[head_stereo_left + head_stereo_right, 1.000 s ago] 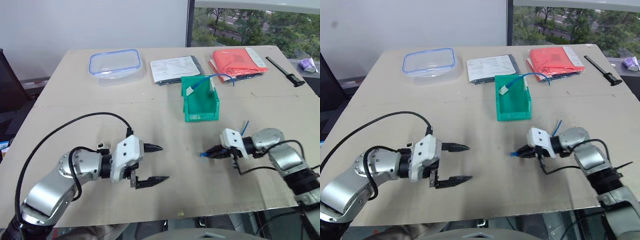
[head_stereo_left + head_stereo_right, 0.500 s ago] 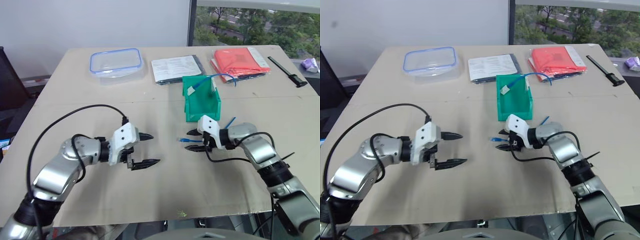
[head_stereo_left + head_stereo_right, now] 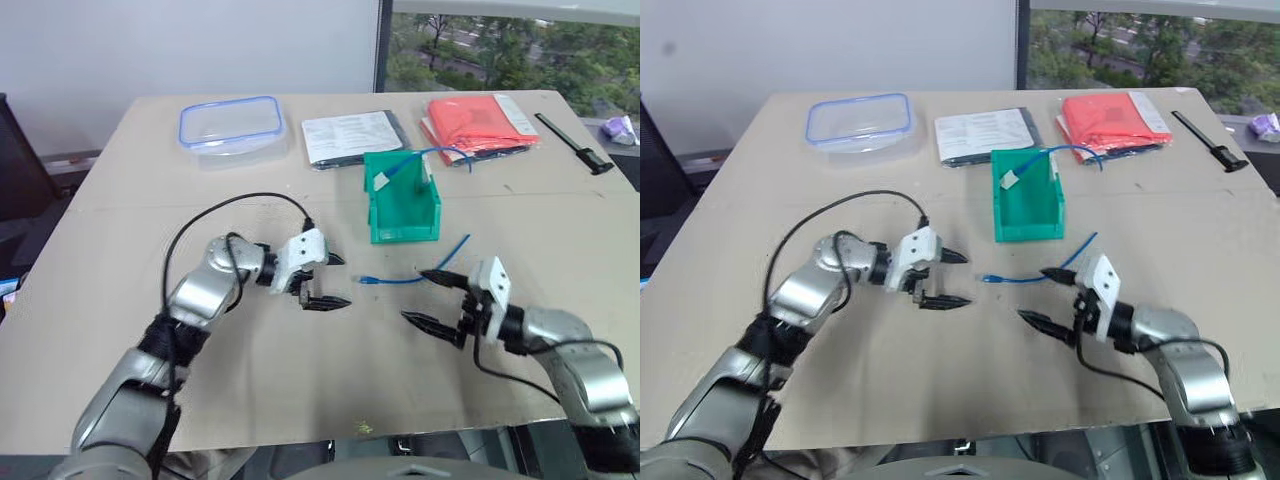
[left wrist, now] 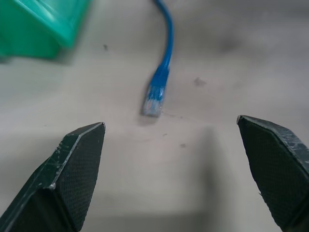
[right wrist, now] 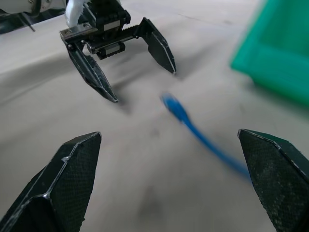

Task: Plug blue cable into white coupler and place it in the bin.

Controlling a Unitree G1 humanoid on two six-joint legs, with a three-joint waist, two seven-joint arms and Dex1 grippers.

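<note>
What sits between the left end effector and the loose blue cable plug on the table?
Nothing visible. The left end effector is open, facing the blue cable, whose clear plug lies on bare table just ahead of its fingertips. The green bin stands off to the side.

Your left gripper (image 3: 336, 281) reaches in from the left with its arm bent at the elbow; its two black fingers stand spread wide, holding nothing. Your right gripper (image 3: 432, 298) points back toward it, low over the surface, jaws also parted wide and empty. The two grippers face each other, apart.
</note>
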